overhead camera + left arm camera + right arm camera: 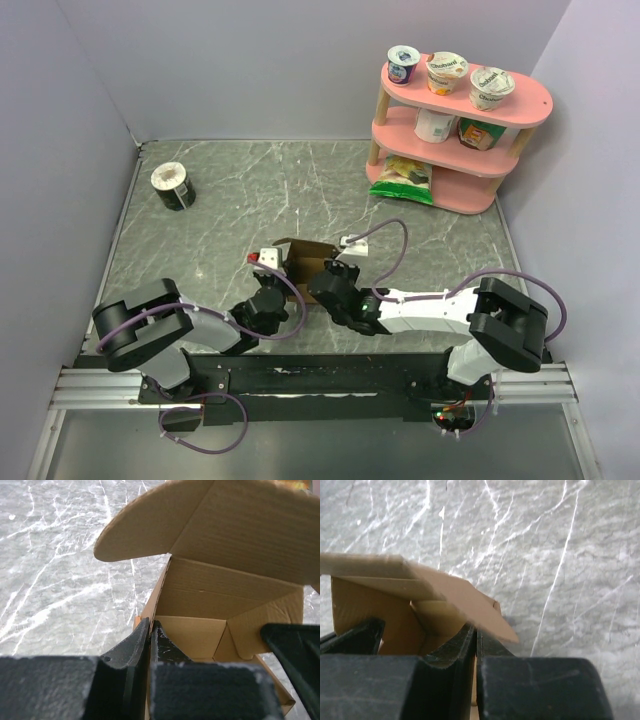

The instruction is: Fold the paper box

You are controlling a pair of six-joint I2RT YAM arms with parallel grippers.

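Left gripper (207, 630) is pinching a wall of the open paper box (305, 258), and my right gripper (425, 627) is closed at its other side. It's mid-worktop (250, 200), just ahead of my arms. The left one's squeezing. Light, thin cardboard, probably dents easily, so I'd hold walls near corners and push flaps along the scores.

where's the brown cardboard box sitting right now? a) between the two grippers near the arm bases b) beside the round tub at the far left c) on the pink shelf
A: in the top view the paper box lies right between the left gripper and the right gripper, its top flap open.
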